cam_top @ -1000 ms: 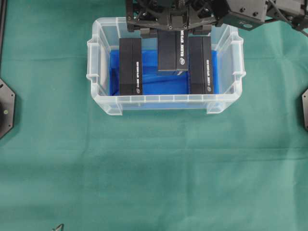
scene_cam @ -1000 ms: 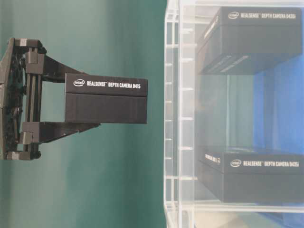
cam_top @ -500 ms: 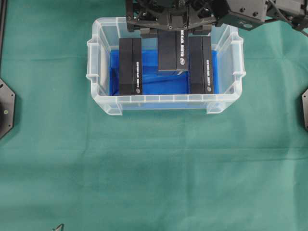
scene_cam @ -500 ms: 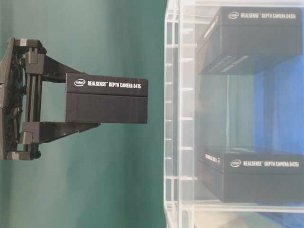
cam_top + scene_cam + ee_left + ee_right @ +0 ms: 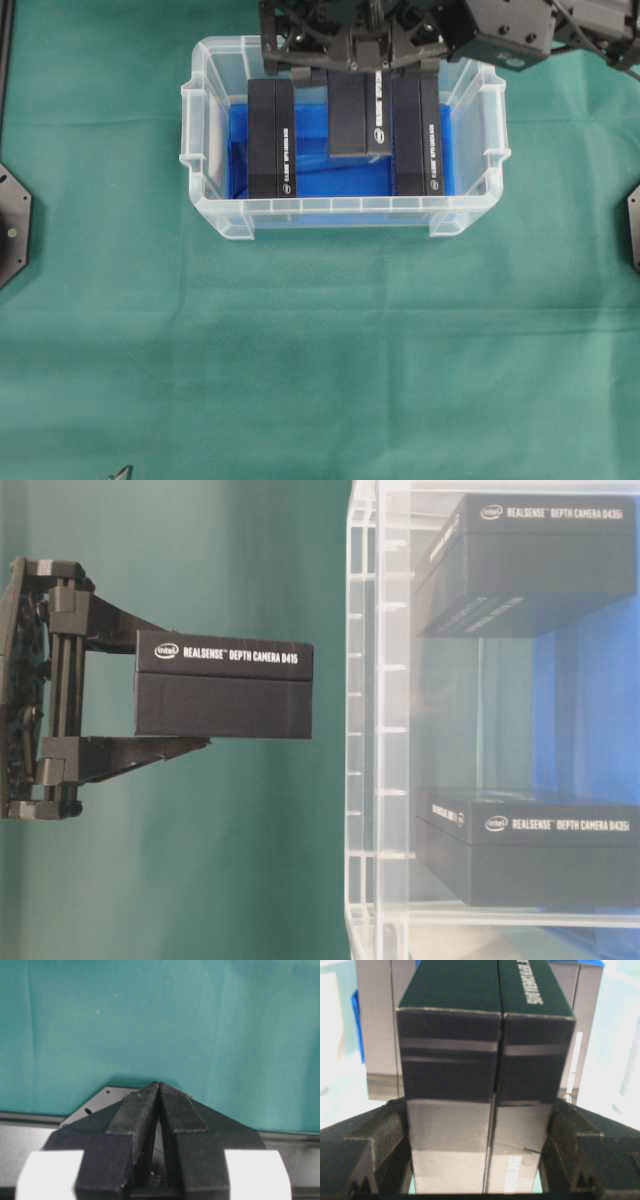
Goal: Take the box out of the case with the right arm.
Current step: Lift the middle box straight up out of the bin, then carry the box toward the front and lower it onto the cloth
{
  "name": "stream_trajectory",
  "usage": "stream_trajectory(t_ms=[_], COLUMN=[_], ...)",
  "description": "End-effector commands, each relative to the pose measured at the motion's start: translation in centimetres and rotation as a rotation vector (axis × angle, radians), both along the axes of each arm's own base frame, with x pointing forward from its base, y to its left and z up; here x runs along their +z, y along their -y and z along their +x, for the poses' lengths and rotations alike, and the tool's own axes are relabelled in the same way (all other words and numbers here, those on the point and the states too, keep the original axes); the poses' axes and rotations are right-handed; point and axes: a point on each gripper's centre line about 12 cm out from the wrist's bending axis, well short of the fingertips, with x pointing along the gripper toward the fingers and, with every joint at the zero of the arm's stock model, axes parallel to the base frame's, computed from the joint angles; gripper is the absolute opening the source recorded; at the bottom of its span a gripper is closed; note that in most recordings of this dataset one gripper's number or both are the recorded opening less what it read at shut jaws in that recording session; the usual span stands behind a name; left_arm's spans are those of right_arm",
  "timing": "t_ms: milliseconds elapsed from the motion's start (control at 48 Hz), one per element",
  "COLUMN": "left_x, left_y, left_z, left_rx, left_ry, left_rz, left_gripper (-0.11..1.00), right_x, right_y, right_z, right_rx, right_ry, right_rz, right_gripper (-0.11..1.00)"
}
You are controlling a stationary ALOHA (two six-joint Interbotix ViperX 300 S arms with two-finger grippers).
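The clear case (image 5: 203, 120) with its blue floor stands at the top middle of the green cloth. Two black boxes (image 5: 272, 140) (image 5: 417, 135) lie inside it, left and right. A third black box (image 5: 357, 118) hangs over the middle, with my right gripper (image 5: 365, 70) shut on it. In the table-level view this box (image 5: 225, 685) is wholly outside the case's rim (image 5: 360, 720), held by the right gripper (image 5: 185, 692). The right wrist view shows the box (image 5: 480, 1085) filling the gap between both fingers (image 5: 380, 1140). My left gripper (image 5: 159, 1086) is shut on nothing over bare cloth.
The right arm (image 5: 520, 25) reaches in from the top right corner. Black mounting plates sit at the left edge (image 5: 12, 225) and the right edge (image 5: 633, 225) of the cloth. Green cloth (image 5: 320, 360) lies in front of the case.
The right gripper and the box it holds have edged slightly toward the front of the case. The case, the two boxes inside it and the left gripper have not moved.
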Motion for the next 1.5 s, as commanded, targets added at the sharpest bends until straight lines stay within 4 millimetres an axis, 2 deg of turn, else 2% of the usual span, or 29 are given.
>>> stream_trajectory(t_ms=[0,458,958,1125,1479], left_x=[0.9,0.9,1.2,1.3,1.2], left_y=[0.0,0.0,0.0,-0.1,0.0], left_z=[0.1,0.1,-0.4,-0.6,-0.6], left_rx=[-0.002,-0.001,-0.002,-0.001,-0.002], left_ry=[0.031,0.031,0.051,0.055,0.054], left_rz=[0.000,0.000,-0.001,-0.001,-0.001], left_gripper=[0.00,0.00,0.00,0.00,0.00], right_x=[3.3,3.2,3.0,2.9,1.1], right_y=[-1.4,-9.5,-18.0,-19.3,-19.0], right_z=[-1.3,-1.0,-1.9,-2.2,-1.2], right_rx=[0.013,0.028,0.018,0.019,0.019], right_ry=[0.073,0.070,0.088,0.091,0.051], right_rz=[-0.011,0.020,0.054,0.060,0.047], right_gripper=[0.65,0.65,0.65,0.65,0.65])
